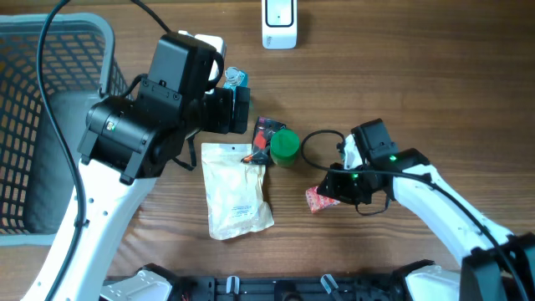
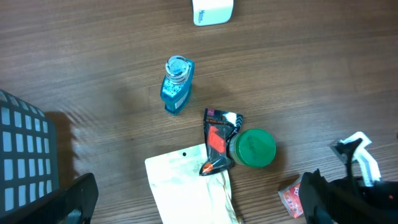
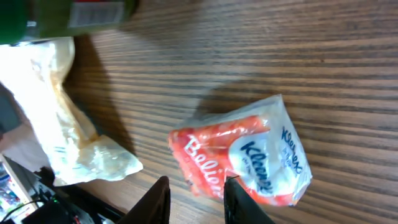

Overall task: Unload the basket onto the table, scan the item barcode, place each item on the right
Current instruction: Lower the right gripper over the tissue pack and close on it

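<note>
Right end effector (image 3: 197,183) is part-spread, with its fingers straddling the near corner of the tissue pack (image 3: 249,155). Bare wood shows between them, so nothing is pinched. The pack lies flat on the bench (image 1: 418,67), right of centre, near the green-lidded jar (image 1: 285,146) but apart from it. Left end effector (image 1: 241,109) is spread wide and empty, hanging over the middle of the bench.

Step as I read it: get hold of the pack.
- Drop lower and close on the corner seam, not the soft middle. The film looks slick and will crumple.
- No barcode on the upper face, so expect it underneath.
- Once lifted, roll the wrist to show that face to the white unit (image 1: 279,25) at the far edge, presumably the scanner.
- Keep the fingers off the code and the film flat.

Count: 1 tissue pack, 1 green-lidded jar, 1 black-and-red sachet (image 2: 217,140), 1 white pouch (image 1: 236,192), 1 blue bottle (image 2: 176,84), 1 white unit, 1 basket (image 1: 33,125).
</note>
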